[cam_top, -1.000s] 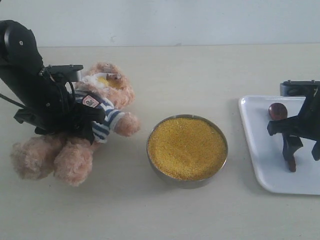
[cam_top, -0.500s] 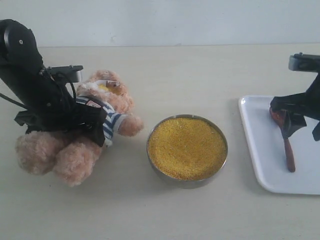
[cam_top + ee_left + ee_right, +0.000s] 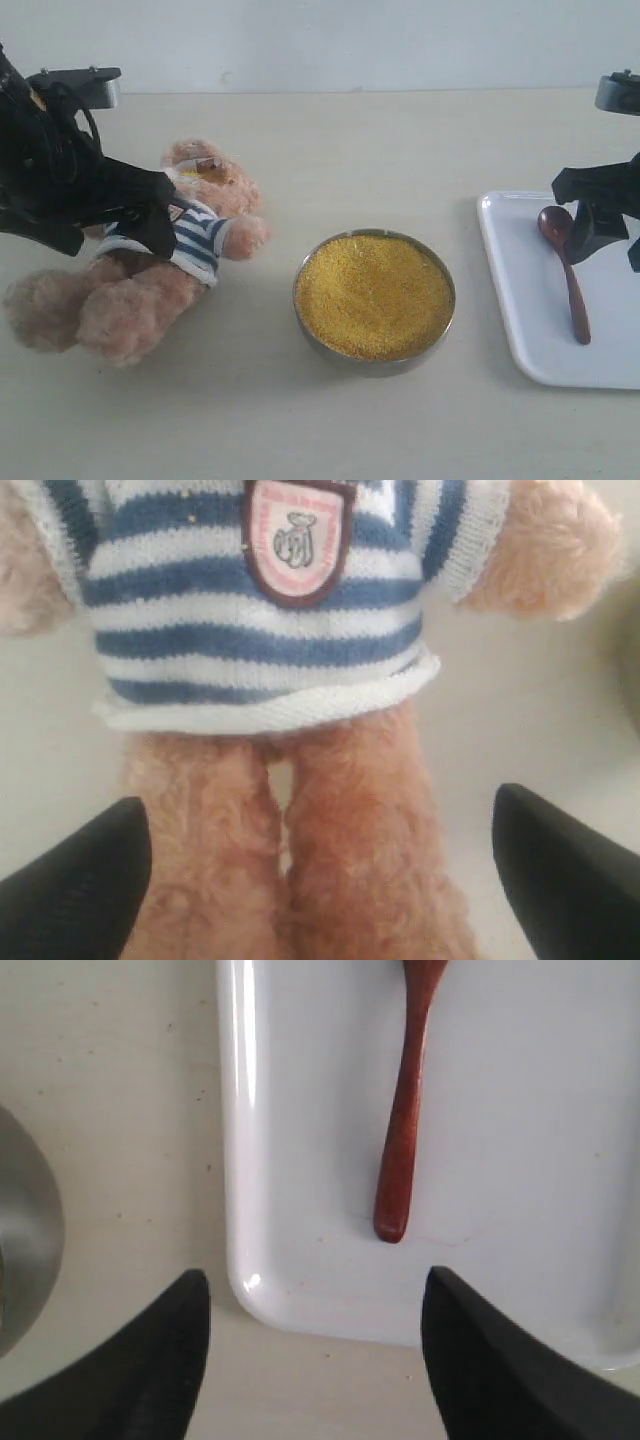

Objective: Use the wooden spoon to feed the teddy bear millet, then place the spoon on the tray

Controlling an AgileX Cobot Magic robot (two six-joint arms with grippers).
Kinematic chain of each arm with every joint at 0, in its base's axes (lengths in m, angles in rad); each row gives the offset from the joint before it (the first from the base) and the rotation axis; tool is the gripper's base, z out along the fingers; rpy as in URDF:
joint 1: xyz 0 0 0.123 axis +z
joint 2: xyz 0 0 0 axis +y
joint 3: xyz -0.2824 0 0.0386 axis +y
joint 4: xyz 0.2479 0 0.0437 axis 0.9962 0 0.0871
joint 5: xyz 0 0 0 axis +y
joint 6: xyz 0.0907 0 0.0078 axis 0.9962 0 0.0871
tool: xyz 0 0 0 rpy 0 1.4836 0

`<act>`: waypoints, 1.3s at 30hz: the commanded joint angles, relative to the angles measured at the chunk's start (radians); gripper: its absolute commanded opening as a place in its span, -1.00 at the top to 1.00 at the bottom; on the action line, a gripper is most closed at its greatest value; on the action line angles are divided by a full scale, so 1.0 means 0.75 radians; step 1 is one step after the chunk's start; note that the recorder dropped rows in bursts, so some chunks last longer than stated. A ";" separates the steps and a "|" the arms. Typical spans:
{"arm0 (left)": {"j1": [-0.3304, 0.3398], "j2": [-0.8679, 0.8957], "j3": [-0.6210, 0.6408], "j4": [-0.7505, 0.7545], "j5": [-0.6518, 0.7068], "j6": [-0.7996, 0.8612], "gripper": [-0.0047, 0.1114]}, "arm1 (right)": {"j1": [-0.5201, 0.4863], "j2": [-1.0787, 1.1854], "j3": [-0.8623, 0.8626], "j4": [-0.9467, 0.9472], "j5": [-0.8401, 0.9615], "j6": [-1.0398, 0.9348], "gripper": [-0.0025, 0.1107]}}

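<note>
Outside view: my left end effector point(image 3: 150, 215) hangs over the teddy bear point(image 3: 140, 290), which lies unpropped on the bench point(image 3: 350, 430). My right end effector point(image 3: 608, 235) hovers above the tray point(image 3: 520, 330), with the wooden spoon point(image 3: 566, 285) flat beneath it. Left wrist view: spread wide, holding nothing, with the bear's legs below. Right wrist view: spread too, the spoon handle just ahead, so I judge it delivered.

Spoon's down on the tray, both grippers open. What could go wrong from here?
1. The left gripper straddles the legs of the teddy bear; pulling away low might snag fur and drag the bear toward the millet, filled near the rim of its bowl.
2. The right gripper hangs over the wooden spoon and tray; a low retreat may knock either.
</note>
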 commanded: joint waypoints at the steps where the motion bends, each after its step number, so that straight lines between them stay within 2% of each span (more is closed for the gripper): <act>1: 0.004 -0.081 -0.002 0.089 0.023 -0.060 -0.57 | -0.007 -0.052 0.016 0.056 0.012 -0.059 -0.07; 4: 0.004 -0.134 -0.002 0.164 0.023 -0.108 -0.57 | -0.007 -0.115 0.016 0.068 0.012 -0.059 0.05; 9: 0.004 -0.215 -0.002 0.274 0.051 -0.184 -0.55 | -0.007 -0.218 0.016 0.088 0.016 -0.059 0.64; 12: 0.004 -0.269 -0.002 0.324 0.077 -0.232 -0.43 | -0.007 -0.265 0.016 0.101 0.051 -0.062 0.96; 15: 0.004 -0.331 -0.002 0.332 0.099 -0.241 -0.05 | 0.007 -0.338 0.016 0.111 0.078 -0.080 0.96; 19: 0.004 -0.457 0.001 0.332 0.105 -0.273 0.72 | 0.087 -0.509 0.016 0.084 0.126 -0.077 0.96; 20: 0.004 -0.505 0.005 0.332 0.105 -0.273 0.85 | 0.110 -0.570 0.016 0.071 0.141 -0.077 0.96; 24: 0.004 -0.765 0.085 0.306 0.027 -0.273 0.85 | 0.157 -0.842 0.016 0.054 0.170 -0.074 0.96; 31: 0.004 -1.429 0.411 0.300 -0.310 -0.273 0.85 | 0.162 -1.295 0.026 0.077 0.157 -0.077 0.96; 35: 0.004 -1.721 0.559 0.313 -0.434 -0.270 0.85 | 0.162 -1.429 0.136 0.099 0.057 -0.092 0.96; 39: 0.004 -1.915 0.660 0.337 -0.447 -0.267 0.85 | 0.162 -1.533 0.300 0.155 -0.057 -0.143 0.96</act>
